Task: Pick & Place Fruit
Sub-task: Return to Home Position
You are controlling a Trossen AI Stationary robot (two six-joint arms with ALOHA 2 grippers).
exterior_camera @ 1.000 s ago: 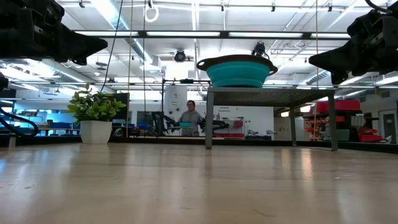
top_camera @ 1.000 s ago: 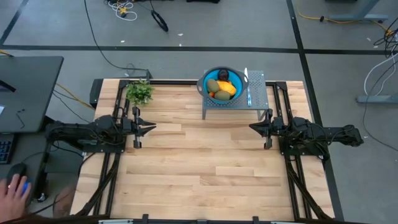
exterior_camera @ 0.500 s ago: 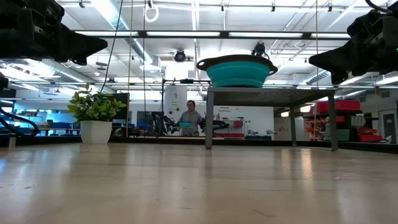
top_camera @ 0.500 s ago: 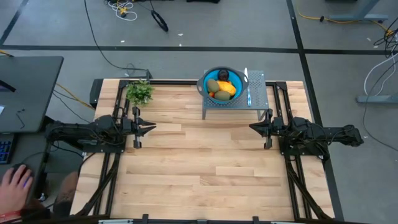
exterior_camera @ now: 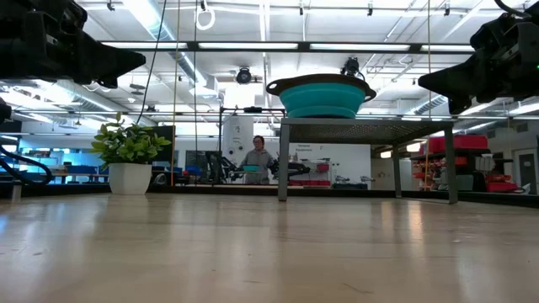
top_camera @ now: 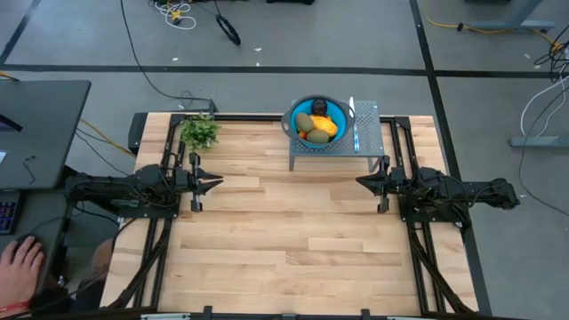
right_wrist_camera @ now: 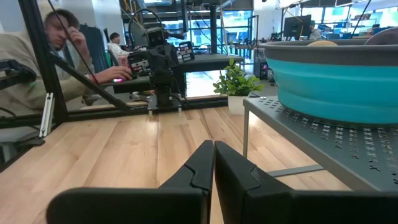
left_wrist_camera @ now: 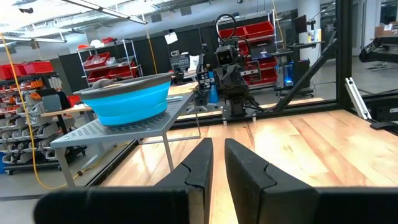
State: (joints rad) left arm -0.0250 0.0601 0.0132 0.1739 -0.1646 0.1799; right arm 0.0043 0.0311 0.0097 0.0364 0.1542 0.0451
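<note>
The fruit lies in a blue bowl (top_camera: 292,114) on a grey perforated stand (top_camera: 366,135) at the table's far edge: a yellow-orange piece (top_camera: 324,126), two olive-green ovals (top_camera: 305,121), a blackish round one (top_camera: 321,108) and a small orange-red one (top_camera: 302,135). My left gripper (top_camera: 216,183) hovers at the table's left, pointing level toward the right, its fingers (left_wrist_camera: 202,158) shut to a narrow slit with nothing between them. My right gripper (top_camera: 360,182) hovers at the right, facing it, shut and empty. Both are clear of the table and nearer than the stand.
A small potted plant (top_camera: 199,132) stands at the far left of the table. A thin pale strip (top_camera: 353,120) lies on the stand beside the bowl. Bare wood (top_camera: 284,231) stretches between the arms and toward the near edge. A person's hand (top_camera: 22,262) rests left of the table.
Both arms have kept still. Only the person's hand beside the table's left has shifted.
</note>
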